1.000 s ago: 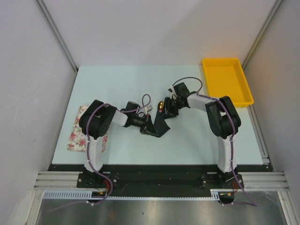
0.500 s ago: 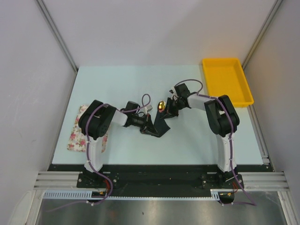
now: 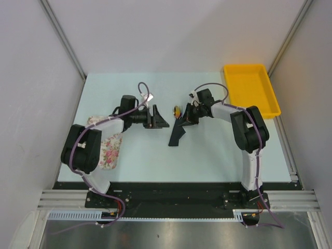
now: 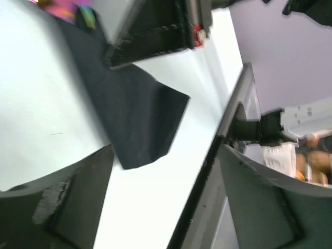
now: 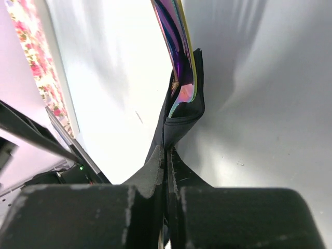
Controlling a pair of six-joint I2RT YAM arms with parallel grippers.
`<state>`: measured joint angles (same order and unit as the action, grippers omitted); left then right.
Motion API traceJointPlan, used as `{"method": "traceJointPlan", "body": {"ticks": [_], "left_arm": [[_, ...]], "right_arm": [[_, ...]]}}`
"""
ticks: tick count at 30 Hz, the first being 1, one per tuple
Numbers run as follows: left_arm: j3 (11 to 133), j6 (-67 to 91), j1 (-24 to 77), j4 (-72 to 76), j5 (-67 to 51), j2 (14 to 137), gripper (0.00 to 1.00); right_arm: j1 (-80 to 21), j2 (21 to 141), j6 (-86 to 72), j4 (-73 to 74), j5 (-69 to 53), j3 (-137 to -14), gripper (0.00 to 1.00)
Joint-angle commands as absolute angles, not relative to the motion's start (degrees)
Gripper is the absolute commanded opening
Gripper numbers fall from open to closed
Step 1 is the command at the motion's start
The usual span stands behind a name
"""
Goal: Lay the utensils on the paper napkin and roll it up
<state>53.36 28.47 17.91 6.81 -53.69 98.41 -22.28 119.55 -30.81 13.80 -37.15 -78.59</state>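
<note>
Top external view: one black paper napkin is seen on the counter between two arms. One gold end of the utensils shows at its far edge; how many pieces are wrapped cannot be told. In the right wrist view, the right claw is clenched on the napkin's edge. The left claw is released, with nothing held, near the napkin but apart from it. One floral mat and one yellow tray are counted.

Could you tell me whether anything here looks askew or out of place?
The black paper napkin sits loosely folded and crooked, not rolled, pinched at one end by the right pincer, a shiny utensil tip poking out.
</note>
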Motion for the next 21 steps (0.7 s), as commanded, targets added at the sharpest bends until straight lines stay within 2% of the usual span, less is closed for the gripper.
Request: {"method": "traceJointPlan", "body": {"ticks": [1,2,15,18,21], "left_arm": [[55.8,21.3,14.2,1.7,-49.9,93.1,0.91],[56.7,20.1,13.3,0.4,-48.4,91.4,0.99],[70.4,3.8,11.3,-17.7,-38.2,82.1,1.00],[74.5,4.1,10.5,-22.4,-39.2,78.9,1.00],[72.8,0.3,10.0,-20.4,-45.2,72.5,1.00]], "right_arm": [[-21.6,115.3,-28.9,10.7,-39.8,-79.1,0.00],[-21.7,114.7,-28.7,10.7,-40.0,-79.2,0.00],[-22.2,104.6,-22.3,13.7,-45.5,-84.9,0.00],[-22.8,100.1,-20.2,15.8,-46.3,-86.2,0.00],[-23.6,96.2,-18.7,18.1,-47.6,-87.8,0.00]]}}
